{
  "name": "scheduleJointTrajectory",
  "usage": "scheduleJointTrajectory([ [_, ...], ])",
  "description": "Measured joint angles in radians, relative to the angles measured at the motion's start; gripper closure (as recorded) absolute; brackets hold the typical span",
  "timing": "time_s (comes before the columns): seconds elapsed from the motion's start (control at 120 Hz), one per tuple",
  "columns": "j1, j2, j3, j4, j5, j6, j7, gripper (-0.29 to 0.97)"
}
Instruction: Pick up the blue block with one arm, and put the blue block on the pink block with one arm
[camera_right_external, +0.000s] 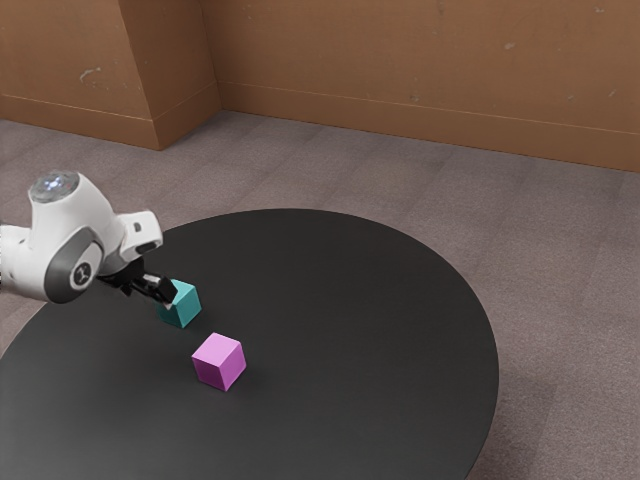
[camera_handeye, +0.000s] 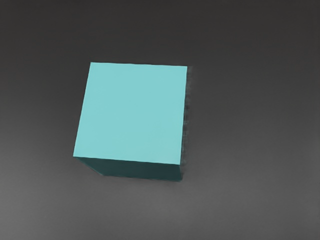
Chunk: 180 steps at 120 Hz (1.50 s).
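Observation:
The blue block (camera_right_external: 182, 306), a teal-blue cube, rests on the round black table (camera_right_external: 380, 300) toward the exterior view's left. My gripper (camera_right_external: 160, 290) hovers at the block's upper left corner, open, with nothing held between its fingers. In the wrist view the blue block (camera_handeye: 132, 117) lies directly under my hand, its top face square to the camera. The pink block (camera_right_external: 219, 361) sits on the table a short way in front of the blue one, toward the table's near edge, apart from it.
The table's rim (camera_right_external: 490, 390) curves round at the exterior view's right, with grey carpet (camera_right_external: 560, 260) beyond. Brown walls (camera_right_external: 400, 60) stand at the back. The arm's white body (camera_right_external: 70, 250) hangs over the table's left side.

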Motion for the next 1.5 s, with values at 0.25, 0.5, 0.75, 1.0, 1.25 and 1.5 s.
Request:
scheduleJointTrajectory([
  [0.25,-0.005,0.064,0.017,-0.003,-0.023,0.107,0.033,0.03],
  [0.5,0.038,0.188,0.015,0.007,-0.022,0.267,0.056,0.03],
  [0.75,0.026,0.214,0.0,0.009,-0.022,0.335,0.071,0.03],
  [1.0,0.034,0.279,-0.013,0.058,-0.024,0.388,0.077,0.03],
  [1.25,0.038,0.357,-0.032,0.101,-0.029,0.458,0.076,0.03],
  [1.5,0.038,0.366,-0.033,0.116,-0.032,0.488,0.067,0.09],
])
